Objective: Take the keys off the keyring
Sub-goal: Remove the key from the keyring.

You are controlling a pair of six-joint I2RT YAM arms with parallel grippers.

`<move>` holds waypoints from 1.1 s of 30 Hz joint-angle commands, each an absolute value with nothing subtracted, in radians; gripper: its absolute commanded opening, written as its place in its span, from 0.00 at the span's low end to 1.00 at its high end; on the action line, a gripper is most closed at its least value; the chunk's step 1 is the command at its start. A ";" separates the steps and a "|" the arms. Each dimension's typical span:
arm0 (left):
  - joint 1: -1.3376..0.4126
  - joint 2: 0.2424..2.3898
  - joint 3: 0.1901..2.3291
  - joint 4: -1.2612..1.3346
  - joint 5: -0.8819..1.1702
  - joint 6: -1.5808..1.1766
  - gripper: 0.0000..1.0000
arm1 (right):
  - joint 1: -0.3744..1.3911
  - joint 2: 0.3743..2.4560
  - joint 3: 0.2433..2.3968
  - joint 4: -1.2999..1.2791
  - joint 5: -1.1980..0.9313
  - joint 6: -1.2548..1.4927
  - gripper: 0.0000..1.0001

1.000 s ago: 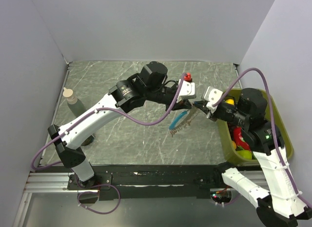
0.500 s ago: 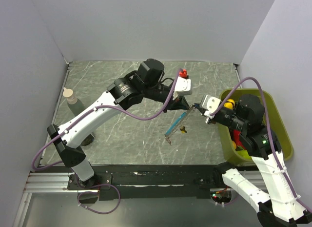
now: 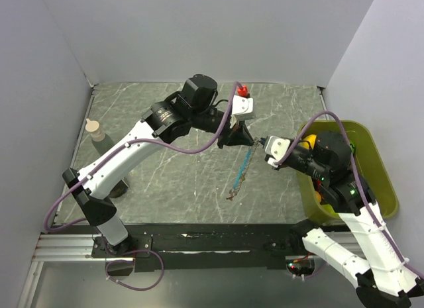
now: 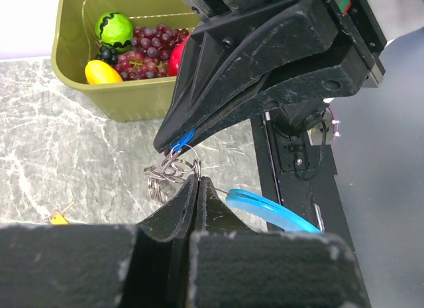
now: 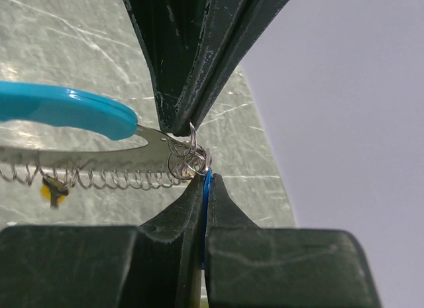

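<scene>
The keyring (image 4: 167, 173), a cluster of small silvery rings, hangs in mid-air between my two grippers. My left gripper (image 4: 195, 179) is shut on one ring of it. My right gripper (image 5: 207, 178) is shut on a thin blue key (image 5: 207, 189) that meets the keyring (image 5: 188, 158). In the top view the left gripper (image 3: 246, 137) and right gripper (image 3: 263, 142) stand tip to tip above the table's middle. Down from the rings hangs a light-blue strip (image 3: 247, 162) with a wire coil (image 5: 99, 179) alongside it. A tiny orange key (image 5: 52, 191) dangles at the coil's end.
An olive-green bin (image 3: 379, 183) of toy fruit stands at the right edge, beside the right arm. A small bottle (image 3: 97, 133) stands at the far left. Purple cables loop over both arms. A small red piece (image 3: 243, 91) sits on top of the left wrist.
Both grippers have barely moved, still joined at the rings. The light-blue strip now hangs straighter below them.
</scene>
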State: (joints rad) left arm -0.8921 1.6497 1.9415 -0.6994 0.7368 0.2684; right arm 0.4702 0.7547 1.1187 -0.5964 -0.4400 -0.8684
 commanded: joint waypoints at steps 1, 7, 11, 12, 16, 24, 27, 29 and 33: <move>-0.885 1.621 1.999 -0.603 0.808 0.236 0.01 | 0.479 0.750 1.117 -0.604 -0.345 -0.899 0.00; -0.861 1.608 1.987 -0.583 0.801 0.213 0.02 | 0.479 0.730 1.127 -0.629 -0.311 -0.925 0.00; -0.835 1.595 1.977 -0.575 0.804 0.206 0.18 | 0.480 0.727 1.150 -0.641 -0.305 -0.925 0.00; -0.831 1.591 1.968 -0.572 0.805 0.204 0.21 | 0.479 0.729 1.160 -0.643 -0.305 -0.919 0.00; -0.827 1.575 1.945 -0.565 0.811 0.201 0.32 | 0.477 0.749 1.219 -0.661 -0.337 -0.893 0.00; -0.827 1.575 1.921 -0.563 0.815 0.221 0.33 | 0.471 0.775 1.259 -0.681 -0.411 -0.861 0.00; -0.834 1.583 1.904 -0.572 0.790 0.250 0.33 | 0.465 0.787 1.285 -0.690 -0.451 -0.839 0.00; -0.853 1.589 1.895 -0.578 0.759 0.284 0.33 | 0.460 0.801 1.313 -0.701 -0.474 -0.819 0.00; -0.896 1.592 1.891 -0.598 0.675 0.331 0.34 | 0.454 0.821 1.350 -0.726 -0.543 -0.784 0.00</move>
